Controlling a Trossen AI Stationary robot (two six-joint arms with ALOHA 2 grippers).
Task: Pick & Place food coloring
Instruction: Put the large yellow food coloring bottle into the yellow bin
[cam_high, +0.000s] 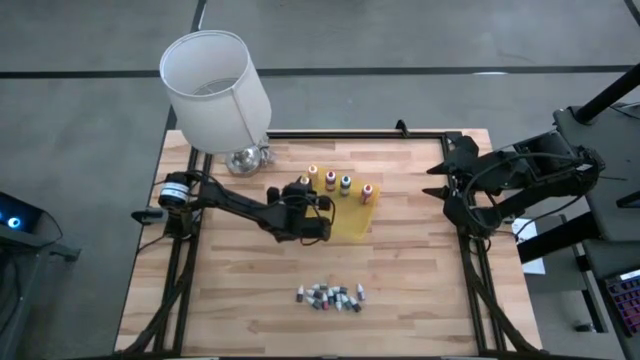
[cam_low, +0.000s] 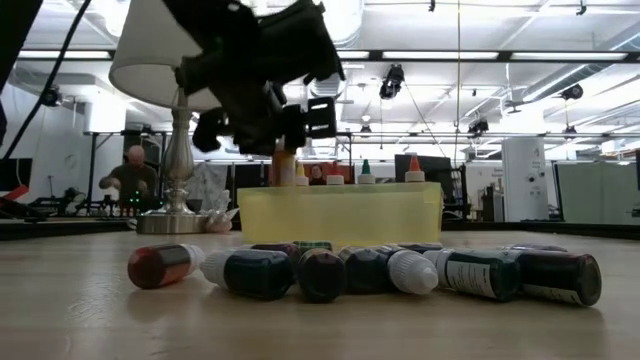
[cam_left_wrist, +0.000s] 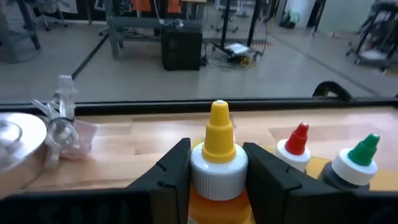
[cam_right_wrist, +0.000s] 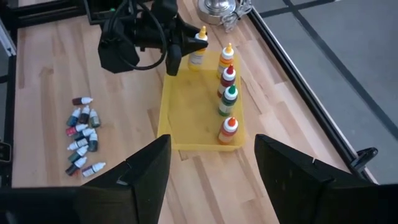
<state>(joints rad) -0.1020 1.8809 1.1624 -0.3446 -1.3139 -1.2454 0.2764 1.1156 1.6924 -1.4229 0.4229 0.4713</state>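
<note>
Several food coloring bottles stand upright in a row in the yellow tray (cam_high: 352, 222) at mid table; among them are a red-tipped one (cam_left_wrist: 297, 142) and a green-tipped one (cam_left_wrist: 362, 155). At the tray's far left corner my left gripper (cam_left_wrist: 217, 177) is shut on a yellow-tipped bottle (cam_left_wrist: 218, 146), also seen in the right wrist view (cam_right_wrist: 198, 48). Tiny mixed-colour vials (cam_high: 330, 296) lie on their sides in a heap near the table's near edge. My right gripper (cam_high: 437, 186) hangs open above the table's right edge, with nothing between its fingers. My left gripper pinches the yellow-tipped bottle at its white cap (cam_left_wrist: 217, 174), one finger (cam_left_wrist: 166, 177) on each side. The fingers lie about level and come from the table's near side. The bottle stands upright at the tray's corner; whether its bottom rests on the tray, I cannot tell.
A lamp with a white shade (cam_high: 215, 85) and a silver base (cam_high: 247, 158) stands at the far left, close behind the left arm. A black frame rail (cam_high: 350, 134) runs along the table's far edge. Bare wood lies between tray and vials.
</note>
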